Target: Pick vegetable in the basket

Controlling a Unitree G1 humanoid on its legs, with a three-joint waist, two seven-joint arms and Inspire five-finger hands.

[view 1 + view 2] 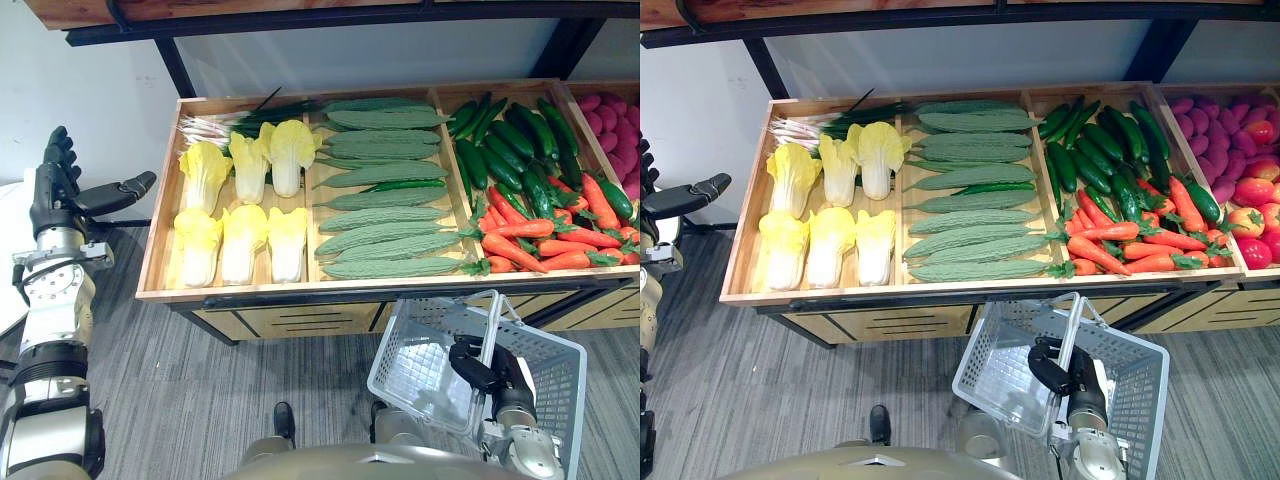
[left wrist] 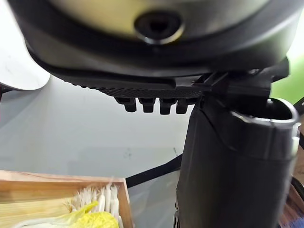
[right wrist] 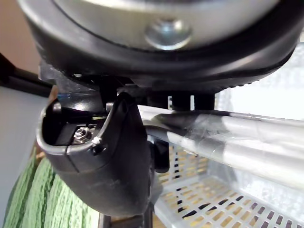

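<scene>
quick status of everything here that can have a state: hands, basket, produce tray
wooden display tray, stocked: yellow cabbages, green bitter gourds, dark green cucumbers, orange carrots lying in their compartments
left hand, open, raised left of the tray, holding nothing
right hand, shut on the basket's handle
white plastic mesh basket, empty, hanging below the tray's front

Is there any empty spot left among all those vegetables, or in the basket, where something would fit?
The white basket, held by the right hand, is bare inside. On the wooden tray, a thin strip of wood shows between its left wall and the napa cabbages. The bitter gourds, cucumbers and carrots lie packed.
</scene>
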